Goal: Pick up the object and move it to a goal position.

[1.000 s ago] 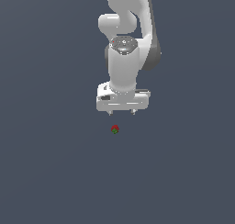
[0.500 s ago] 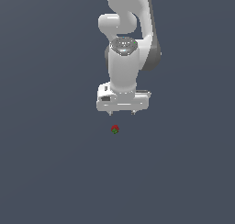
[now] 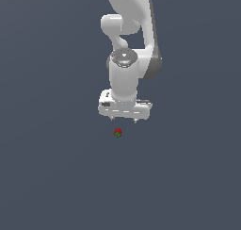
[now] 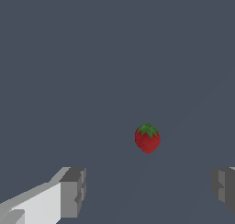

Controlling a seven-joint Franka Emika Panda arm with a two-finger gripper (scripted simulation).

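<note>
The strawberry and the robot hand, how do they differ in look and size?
The strawberry is red with a green top; the hand is white with grey fingertips. The strawberry is tiny and roundish; the hand is far bigger and blocky. The strawberry lies on the grey floor; the hand hangs open above it, not touching.

A flat, uniform slate-grey ground (image 3: 47, 177) filled both views from edge to edge, evenly and softly lit, with no visible wall, seam, furniture or window breaking its plain matte surface.
</note>
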